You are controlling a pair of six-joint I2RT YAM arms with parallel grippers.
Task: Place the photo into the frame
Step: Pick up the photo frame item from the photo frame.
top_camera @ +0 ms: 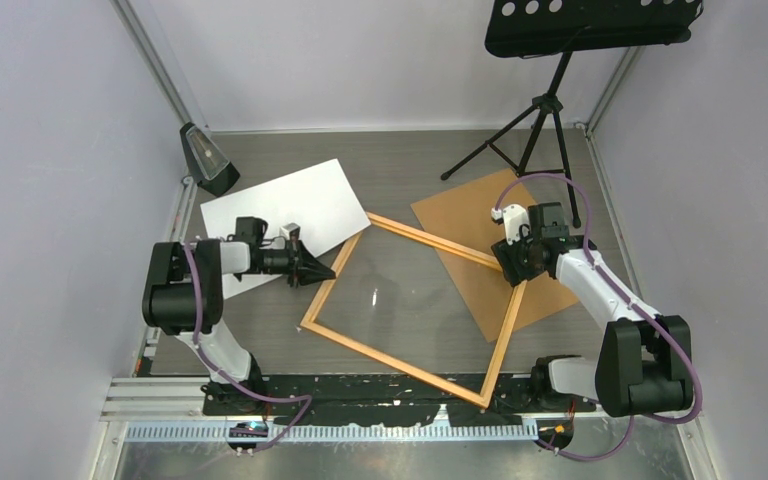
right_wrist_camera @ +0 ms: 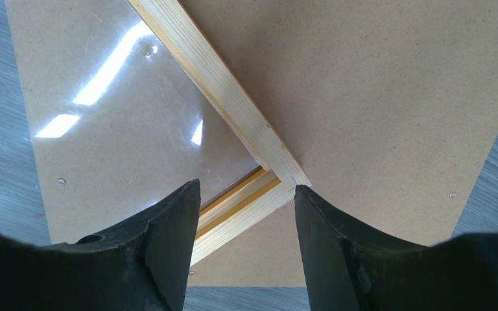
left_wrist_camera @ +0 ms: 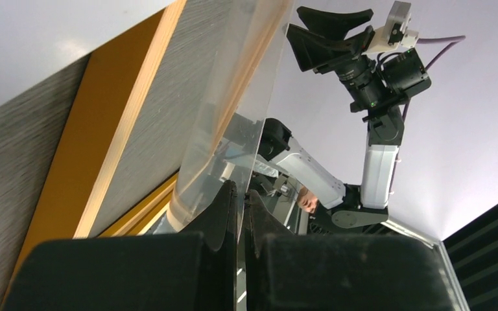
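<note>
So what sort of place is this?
Most likely a robotics lab test cell: plain white panel walls box in a grey wood-grain table, two black-and-white robot arms are bolted at its edge, and a black tripod stand sits behind.

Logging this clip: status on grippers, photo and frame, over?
Left gripper shut on clear transparent sheet at edge of orange wooden frame. Right gripper open astride its right corner, over brown backing board. Paper photo white side up, beside frame.

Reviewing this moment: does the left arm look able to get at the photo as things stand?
Probably yes for reach: the photo lies white side up right by the left gripper, largely uncovered. But that gripper seems shut on the clear sheet, so it must release first.
</note>
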